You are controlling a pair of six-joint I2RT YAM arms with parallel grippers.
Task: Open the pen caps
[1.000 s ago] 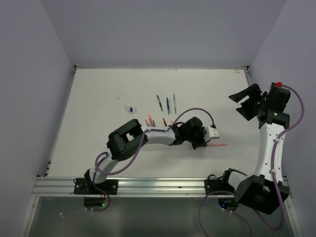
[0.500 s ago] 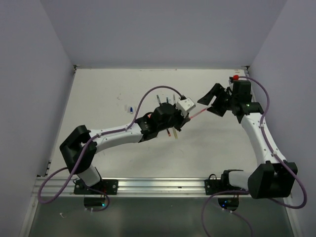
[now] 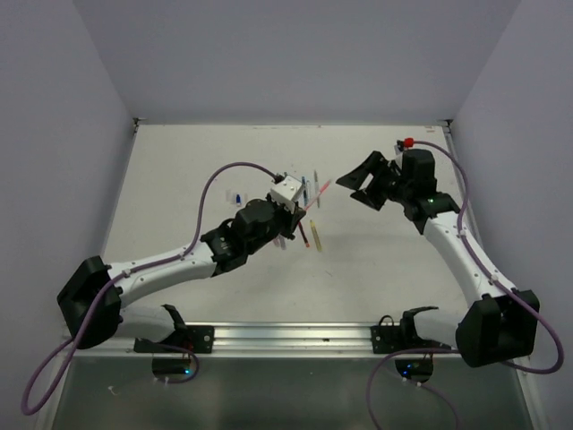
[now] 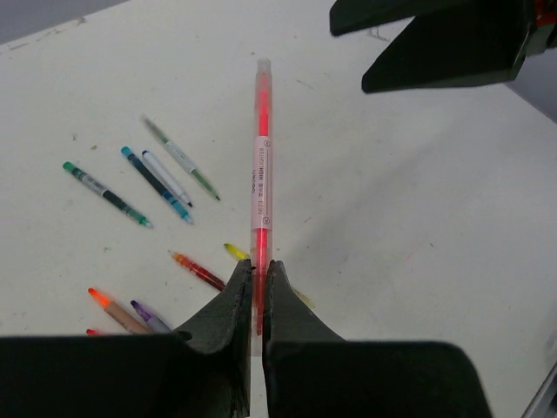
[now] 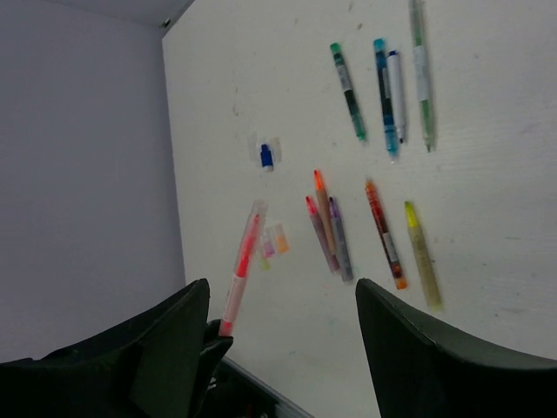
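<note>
One pen is off the white table [image 3: 170, 170] at this moment; the rest lie on it. Far left, a small blue plastic cap [image 3: 238, 196] sits loose, and close by are pale orange and pink stubs [image 5: 274, 239], which I take to be caps already pulled.

The left gripper [image 4: 258, 270] has moved a long way in one second. It was low over the near right part of the table. Now it has swung up to the middle, and its fingers are clamped tight on the lower end of a slim red-pink highlighter pen [image 4: 260, 165]. The pen is held in the air, pointing out toward the other arm. Its translucent cap [image 4: 262, 74] looks to be on at the far end.

Beneath and just beyond it, the other thin pens [image 5: 383, 235] are scattered: green, teal and blue ones in a rough row, with orange, pink, purple-grey, red and yellow ones nearer.

The right gripper [image 3: 351, 188] has also come in. It was drawn back by the right edge and now faces the pen from just past the capped tip. Its black jaws are spread wide and touch nothing.

As I read it, the two arms have lined up for the pull. What remains is for the right jaws to close on the cap alone and draw away along the pen's axis.
</note>
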